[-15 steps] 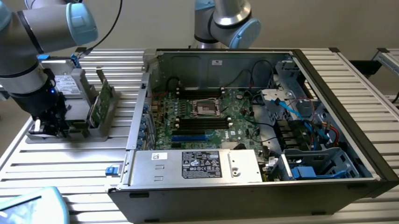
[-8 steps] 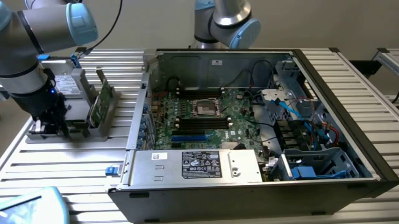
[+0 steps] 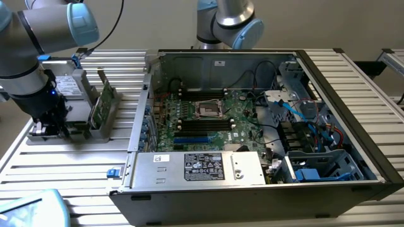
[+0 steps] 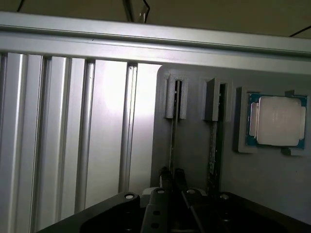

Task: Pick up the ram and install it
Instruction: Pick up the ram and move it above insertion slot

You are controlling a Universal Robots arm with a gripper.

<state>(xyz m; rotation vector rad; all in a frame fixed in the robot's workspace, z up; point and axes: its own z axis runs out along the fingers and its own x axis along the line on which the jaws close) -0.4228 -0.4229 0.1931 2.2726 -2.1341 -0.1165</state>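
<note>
Ram upright in holder w/ pincer clamped on.

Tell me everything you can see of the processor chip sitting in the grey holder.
The processor is a square chip with a silver metal lid over a blue-green board that shows around the edges. It lies flat, lid toward the camera, in a recess of the grey holder, whose raised lips border its sides. Nothing else touches it; two slotted posts stand beside it.
</note>
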